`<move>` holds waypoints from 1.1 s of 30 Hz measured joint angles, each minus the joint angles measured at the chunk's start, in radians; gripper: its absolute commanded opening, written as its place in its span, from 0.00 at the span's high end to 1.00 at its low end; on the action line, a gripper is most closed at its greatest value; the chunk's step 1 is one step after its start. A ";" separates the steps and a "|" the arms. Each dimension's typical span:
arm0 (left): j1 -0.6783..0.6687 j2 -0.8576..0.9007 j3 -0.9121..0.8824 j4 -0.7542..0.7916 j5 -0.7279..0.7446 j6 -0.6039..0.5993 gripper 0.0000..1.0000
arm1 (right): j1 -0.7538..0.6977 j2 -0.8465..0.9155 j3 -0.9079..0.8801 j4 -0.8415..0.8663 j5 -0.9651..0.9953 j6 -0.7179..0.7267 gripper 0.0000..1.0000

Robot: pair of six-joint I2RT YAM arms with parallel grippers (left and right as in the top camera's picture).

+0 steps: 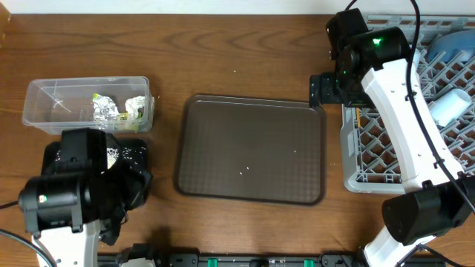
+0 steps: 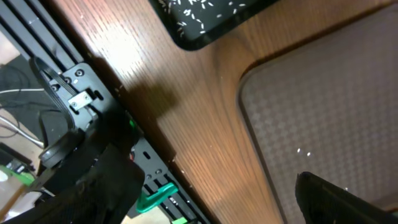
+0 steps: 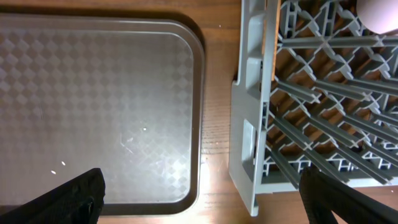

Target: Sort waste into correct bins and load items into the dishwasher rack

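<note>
Left tool (image 2: 205, 183) hangs wide and empty over the tabletop (image 2: 186, 112) near the black tray (image 2: 186, 42) scattered with rice (image 2: 199, 12). Right tool (image 3: 199, 186), also wide, hovers between brown serving tray (image 3: 93, 93) and grey dishwasher rack (image 3: 249, 124).

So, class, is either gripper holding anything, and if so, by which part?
Nothing is held. The right gripper stands open and empty, and so does the left gripper.
</note>
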 measured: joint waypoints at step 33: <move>-0.220 -0.057 0.000 0.001 -0.096 0.027 0.02 | 0.000 0.000 0.000 -0.001 0.000 0.000 0.01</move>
